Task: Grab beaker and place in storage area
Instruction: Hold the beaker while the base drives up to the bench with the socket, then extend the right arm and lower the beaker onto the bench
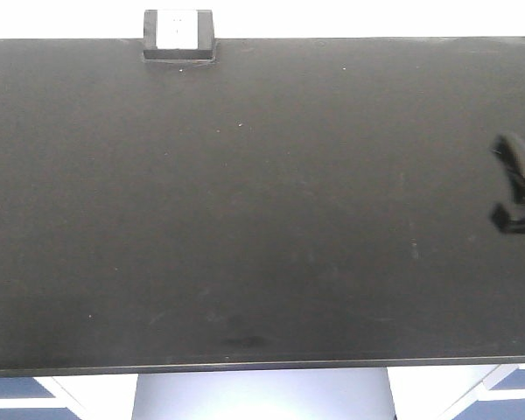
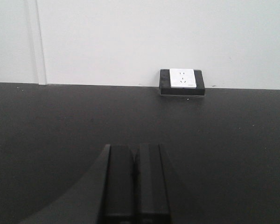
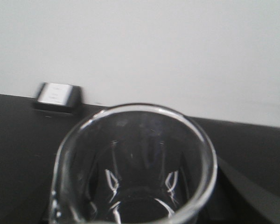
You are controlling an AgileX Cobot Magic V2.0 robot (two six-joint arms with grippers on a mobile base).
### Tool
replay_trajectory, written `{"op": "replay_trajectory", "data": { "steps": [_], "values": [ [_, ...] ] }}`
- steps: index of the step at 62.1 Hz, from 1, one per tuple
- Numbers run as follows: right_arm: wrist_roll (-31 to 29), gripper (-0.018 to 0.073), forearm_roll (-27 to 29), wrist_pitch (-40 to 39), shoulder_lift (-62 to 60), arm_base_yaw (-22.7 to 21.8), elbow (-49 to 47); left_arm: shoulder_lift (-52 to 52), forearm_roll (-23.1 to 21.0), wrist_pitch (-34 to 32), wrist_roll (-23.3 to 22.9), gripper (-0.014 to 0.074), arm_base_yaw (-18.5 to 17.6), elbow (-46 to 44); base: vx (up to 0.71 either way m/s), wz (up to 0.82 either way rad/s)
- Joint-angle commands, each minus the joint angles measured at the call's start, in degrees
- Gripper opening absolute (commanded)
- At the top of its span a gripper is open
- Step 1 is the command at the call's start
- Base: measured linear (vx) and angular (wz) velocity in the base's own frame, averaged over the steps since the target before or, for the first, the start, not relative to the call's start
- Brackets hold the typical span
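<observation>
Matte black counter [image 1: 245, 219] across the whole front view; serves as storage area. Black socket box [image 1: 177, 35] with white face at far edge, left of centre, against pale wall [image 2: 130, 37].

Right tool [image 1: 510, 186] at right margin of front view, over the counter, partly cut by frame edge. Two dark fingers apart, one above the other in the picture. Glass between them not resolved from this angle.

Right wrist view: beaker [image 3: 135, 168] filling lower half, very close to lens, tipped toward its side, mouth toward camera, pouring lip at lower left. Clear glass, dark counter visible through it. Socket box beyond at upper left, blurred. Tool fingers largely hidden behind the glass. Probably clamped on beaker, going by how close and centred it sits. Resting on counter or lifted off it: cannot tell.

Left wrist view: left tool [image 2: 134, 154] low over counter, fingers pressed flat together, clenched. Pointed toward socket box, well apart from it. Beaker not in this view.
</observation>
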Motion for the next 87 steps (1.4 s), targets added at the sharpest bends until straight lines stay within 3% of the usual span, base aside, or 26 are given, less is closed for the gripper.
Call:
{"op": "replay_trajectory", "data": {
  "steps": [1, 18, 29, 33, 43, 50, 55, 68, 87],
  "values": [
    [0.0, -0.0006, -2.2, -13.9, 6.3, 0.0, -2.1, -1.1, -0.3, -4.9, -0.4, -0.0008, -0.4, 1.3, 0.00, 0.00],
    [-0.1, -0.0005, -4.0, -18.9, 23.7, 0.6, -9.8, -1.1, -0.3, -4.9, -0.4, -0.0008, -0.4, 1.3, 0.00, 0.00],
    [-4.3, -0.0003, -1.9, -16.9, 32.4, 9.0, -16.5, -1.1, -0.3, -4.9, -0.4, -0.0008, -0.4, 1.3, 0.00, 0.00],
    [-8.9, -0.0003, 2.3, -14.4, 35.7, 13.2, -18.8, -1.1, -0.3, -4.9, -0.4, -0.0008, -0.4, 1.3, 0.00, 0.00],
    [-22.0, -0.0003, 18.6, -13.4, 44.1, 20.6, -23.7, -1.1, -0.3, -4.9, -0.4, -0.0008, -0.4, 1.3, 0.00, 0.00],
    [-29.7, -0.0003, 27.7, -16.5, 50.2, 23.8, -25.6, -1.1, -0.3, -4.9, -0.4, -0.0008, -0.4, 1.3, 0.00, 0.00],
    [-31.5, -0.0003, 31.2, -20.4, 54.5, 25.5, -26.3, -1.1, -0.3, -4.9, -0.4, -0.0008, -0.4, 1.3, 0.00, 0.00],
    [-31.4, -0.0001, 31.5, -24.4, 64.0, 28.6, -29.0, -1.1, -0.3, -4.9, -0.4, -0.0008, -0.4, 1.3, 0.00, 0.00],
    [-31.4, -0.0001, 31.6, -31.5, 72.1, 28.7, -29.3, -1.1, -0.3, -4.9, -0.4, -0.0008, -0.4, 1.3, 0.00, 0.00]
  ]
}}
